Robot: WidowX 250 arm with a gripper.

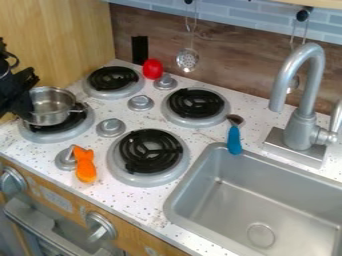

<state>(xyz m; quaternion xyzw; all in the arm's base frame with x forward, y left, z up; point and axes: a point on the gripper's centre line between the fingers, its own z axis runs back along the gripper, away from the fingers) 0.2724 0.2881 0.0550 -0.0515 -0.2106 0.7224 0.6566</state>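
Observation:
At the left edge, the black gripper hangs beside a small silver metal pot, overlapping the left part of its rim. Whether it touches the pot or grips the rim is unclear. The pot stands upright on the front left burner, its short handle pointing right. On the counter near the front lies an orange toy, close to a stove knob. A red rounded object sits at the back by the wall. A blue-handled utensil lies between the back right burner and the sink.
Black coil burners and silver knobs stand up from the speckled counter. The sink is at the right, with a tall curved faucet behind it. A slotted ladle hangs on the back wall.

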